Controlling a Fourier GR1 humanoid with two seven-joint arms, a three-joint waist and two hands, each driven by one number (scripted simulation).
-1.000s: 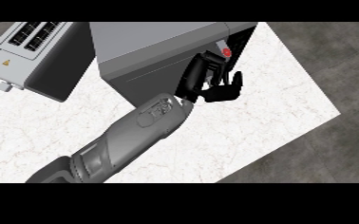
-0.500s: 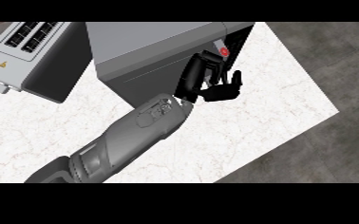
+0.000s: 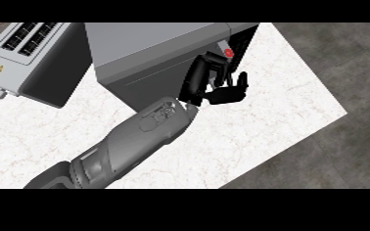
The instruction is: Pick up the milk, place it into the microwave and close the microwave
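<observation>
The fingers [image 3: 214, 71] of the one hand [image 3: 209, 85] in view are curled at the front of the microwave [image 3: 155, 54], the thumb sticking out to the right. Just beyond them shows a small red spot on a grey strip, but I cannot tell for sure whether it is part of the microwave's front or the milk, nor whether the fingers close round anything. The forearm [image 3: 137, 139] runs from the near left up to the microwave's right front corner. The door [image 3: 244, 41] is shut, with the dark control panel to the right of it. A toaster [image 3: 33, 54] sits at far left on the white table [image 3: 274, 107]. Judged from this, the closing step is done or all but done: the door is shut. Next the hand should just draw back from the shut door. The other hand is out of sight.
</observation>
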